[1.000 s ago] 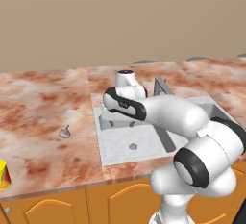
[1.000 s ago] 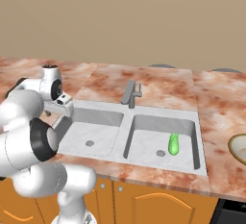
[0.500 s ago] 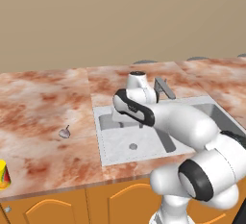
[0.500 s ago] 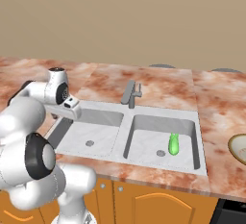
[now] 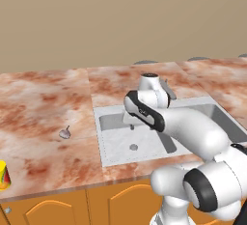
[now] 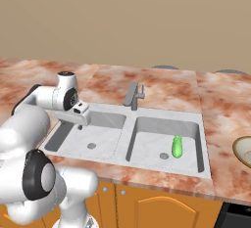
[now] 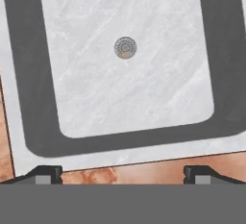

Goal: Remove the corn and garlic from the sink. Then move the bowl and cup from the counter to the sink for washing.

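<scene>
Hand point(image 7: 123, 175) spread wide and empty, poised over the left basin of the sink point(image 6: 59, 131). Corn point(image 6: 177, 146) lies in the right basin, near its drain. Garlic point(image 5: 64, 133) sits on the counter point(image 5: 43, 103) left of the sink; cup point(image 5: 4, 175) at the counter's front edge, bowl point(image 6: 243, 150) far right. Risks, as judged: crossing to the corn, the arm may clip the tap point(image 6: 133, 95); the smooth cob may roll or slip from a pinch.

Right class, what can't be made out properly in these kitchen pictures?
- bowl: right base view, cut off by the right edge.
- cup: left base view, cut by the left edge.
- sink: left base view, right basin hidden behind the arm.
- garlic: too small for detail.
</scene>
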Available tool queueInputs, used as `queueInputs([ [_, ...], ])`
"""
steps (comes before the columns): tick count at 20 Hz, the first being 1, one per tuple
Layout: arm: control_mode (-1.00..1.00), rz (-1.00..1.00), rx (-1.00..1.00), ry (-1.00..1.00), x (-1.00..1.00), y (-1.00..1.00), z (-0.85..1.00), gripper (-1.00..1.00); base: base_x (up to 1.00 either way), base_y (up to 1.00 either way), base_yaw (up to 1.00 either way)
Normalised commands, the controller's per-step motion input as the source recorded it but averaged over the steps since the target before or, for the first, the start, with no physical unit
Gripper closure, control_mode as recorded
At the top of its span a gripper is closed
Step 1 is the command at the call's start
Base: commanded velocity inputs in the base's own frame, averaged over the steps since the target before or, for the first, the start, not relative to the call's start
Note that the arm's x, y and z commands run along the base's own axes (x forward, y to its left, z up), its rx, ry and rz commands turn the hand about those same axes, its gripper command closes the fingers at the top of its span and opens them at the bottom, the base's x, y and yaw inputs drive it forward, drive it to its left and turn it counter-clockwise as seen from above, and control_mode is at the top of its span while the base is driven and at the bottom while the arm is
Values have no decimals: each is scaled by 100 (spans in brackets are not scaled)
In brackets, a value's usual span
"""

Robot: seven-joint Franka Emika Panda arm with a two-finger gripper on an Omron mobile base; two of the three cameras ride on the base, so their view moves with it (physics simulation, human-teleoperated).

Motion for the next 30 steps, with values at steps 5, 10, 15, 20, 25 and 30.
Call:
queueInputs([
  [5, -100, -1, 0, -1, -10, -32, -2, -100, 0, 0, 0],
  [10, -100, -5, 0, 0, -10, -35, 0, -100, 0, 0, 0],
  [15, -100, -7, 0, -4, -11, -35, 0, -100, 0, 0, 0],
  [20, -100, -5, 0, 0, -7, -38, -2, -100, 0, 0, 0],
  [25, -100, -2, 0, 0, -2, -38, -2, -100, 0, 0, 0],
  [30, -100, 0, 0, -1, 0, -38, 0, -100, 0, 0, 0],
])
